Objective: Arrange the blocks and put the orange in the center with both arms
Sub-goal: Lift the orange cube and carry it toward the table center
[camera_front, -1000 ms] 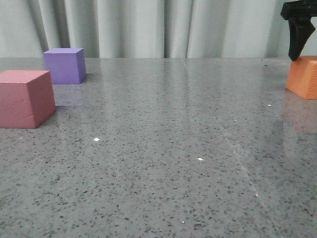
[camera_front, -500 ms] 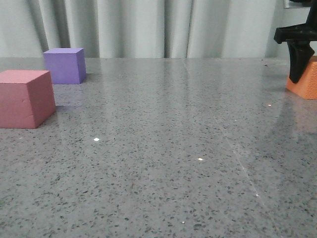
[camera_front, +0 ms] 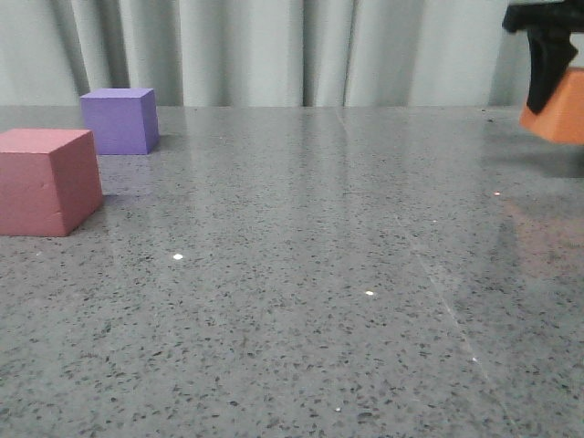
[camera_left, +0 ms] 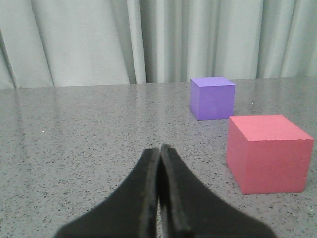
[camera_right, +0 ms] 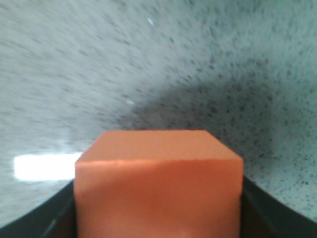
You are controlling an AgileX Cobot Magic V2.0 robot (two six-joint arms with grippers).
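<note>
Orange cube (camera_front: 558, 117) has just been lifted off the surface (camera_front: 301, 274), clamped in the right hand (camera_front: 547, 64), so carrying to center looks next, while the left hand (camera_left: 159, 198) is kept shut and empty.

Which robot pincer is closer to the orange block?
Right. The right pincer is clamped on the orange block, holding it off the table. The left pincer is shut near the pink-red block, far away.
</note>
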